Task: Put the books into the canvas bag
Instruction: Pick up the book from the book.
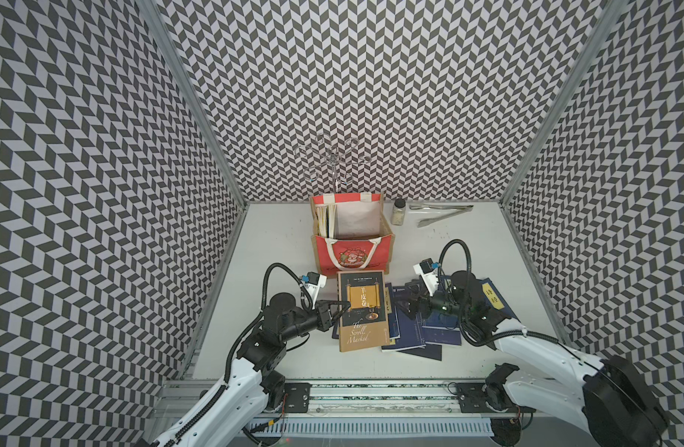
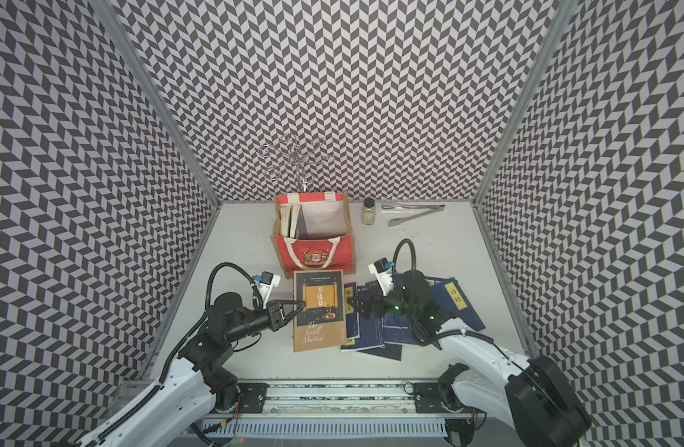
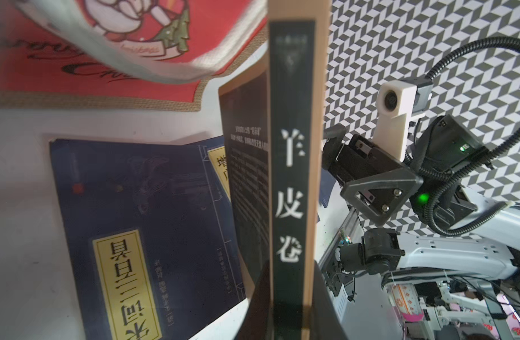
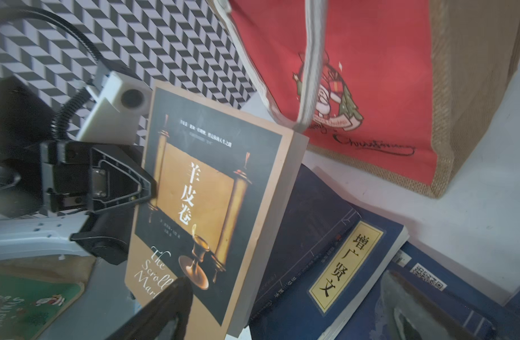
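Observation:
My left gripper (image 1: 342,307) is shut on the spine edge of the black-and-gold book "The Scroll Marked" (image 1: 365,309), which is held just in front of the canvas bag (image 1: 352,251). In the left wrist view both fingers press the spine (image 3: 291,176). The red and jute bag stands open, with a few books (image 1: 325,220) upright against its left inner wall. Several navy books with yellow labels (image 1: 429,329) lie overlapping to the right. My right gripper (image 1: 404,305) hovers open over them, holding nothing. In the right wrist view the held book (image 4: 208,206) is raised above a navy book (image 4: 341,265).
A small jar (image 1: 399,211) and metal tongs (image 1: 441,214) lie at the back right of the white table. A wire stand (image 1: 334,162) rises behind the bag. Patterned walls close in the left, right and back sides.

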`<state>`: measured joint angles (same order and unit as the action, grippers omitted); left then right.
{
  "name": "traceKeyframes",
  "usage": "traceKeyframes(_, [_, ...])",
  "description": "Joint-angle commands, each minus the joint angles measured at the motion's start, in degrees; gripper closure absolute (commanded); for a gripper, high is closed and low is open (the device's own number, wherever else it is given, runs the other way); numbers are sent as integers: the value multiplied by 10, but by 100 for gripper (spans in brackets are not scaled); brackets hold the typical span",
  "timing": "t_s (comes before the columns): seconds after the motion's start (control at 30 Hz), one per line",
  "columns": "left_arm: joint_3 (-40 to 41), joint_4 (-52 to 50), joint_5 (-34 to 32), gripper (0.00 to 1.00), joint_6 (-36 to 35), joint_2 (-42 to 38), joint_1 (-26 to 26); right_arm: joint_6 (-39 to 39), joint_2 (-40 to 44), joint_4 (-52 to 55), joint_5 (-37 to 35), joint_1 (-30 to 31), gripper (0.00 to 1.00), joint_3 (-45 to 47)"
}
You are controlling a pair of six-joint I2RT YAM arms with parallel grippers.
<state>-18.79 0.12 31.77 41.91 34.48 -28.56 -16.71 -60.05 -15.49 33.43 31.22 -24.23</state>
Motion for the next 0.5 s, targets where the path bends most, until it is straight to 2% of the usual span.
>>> traceKeyframes(0.0, [-50, 20, 6, 100, -41, -32, -4, -9, 31, -26, 76, -3, 1, 12])
traceKeyframes(0.1, [-51, 47, -21, 100, -41, -70, -4, -11, 49, -59, 118, -1, 1, 26])
traceKeyframes(0.23, [-48, 95, -41, 100, -27, -104, -4, -26, 46, -77, 113, 16, 0, 22])
traceKeyframes(0.47, [-57, 180, 30, 100, -30, -84, -5, -39, -1, -113, 97, 74, 0, -6])
